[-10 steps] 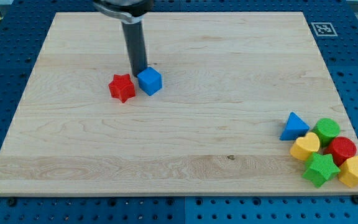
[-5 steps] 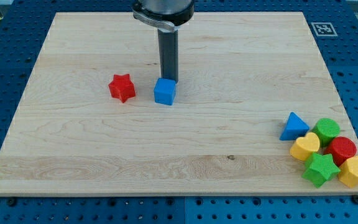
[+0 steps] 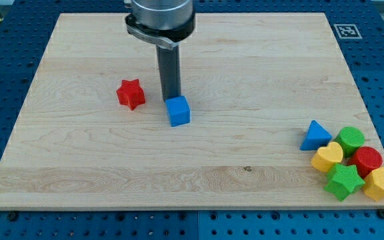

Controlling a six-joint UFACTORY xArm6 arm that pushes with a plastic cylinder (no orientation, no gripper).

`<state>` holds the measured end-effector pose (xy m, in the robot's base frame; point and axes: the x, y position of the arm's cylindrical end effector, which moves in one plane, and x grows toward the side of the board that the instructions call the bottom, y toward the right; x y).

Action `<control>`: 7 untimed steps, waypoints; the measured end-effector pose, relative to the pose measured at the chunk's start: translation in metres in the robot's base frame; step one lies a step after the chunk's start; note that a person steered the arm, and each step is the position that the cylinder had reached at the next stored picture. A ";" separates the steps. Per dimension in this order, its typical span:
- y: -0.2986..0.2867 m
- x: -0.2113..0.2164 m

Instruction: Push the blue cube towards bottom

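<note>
The blue cube point(image 3: 178, 111) sits on the wooden board point(image 3: 112, 167), left of the middle. My tip point(image 3: 172, 100) touches the cube's top edge, just above it in the view. The dark rod rises from there to the view's top. A red star block point(image 3: 131, 94) lies to the left of the cube, apart from it.
At the board's right bottom corner lies a cluster: a blue triangle block point(image 3: 315, 135), a green cylinder point(image 3: 350, 141), a yellow heart block point(image 3: 327, 158), a red block point(image 3: 367, 160), a green star point(image 3: 343, 182) and a yellow block point(image 3: 381, 183). A marker tag point(image 3: 346, 31) sits top right.
The blue cube has moved right, away from the red star, and then down the view. My tip followed it, staying at its upper edge.
</note>
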<state>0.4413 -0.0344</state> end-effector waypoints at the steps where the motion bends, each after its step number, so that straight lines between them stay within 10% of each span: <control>1: 0.009 0.000; 7: -0.033 0.039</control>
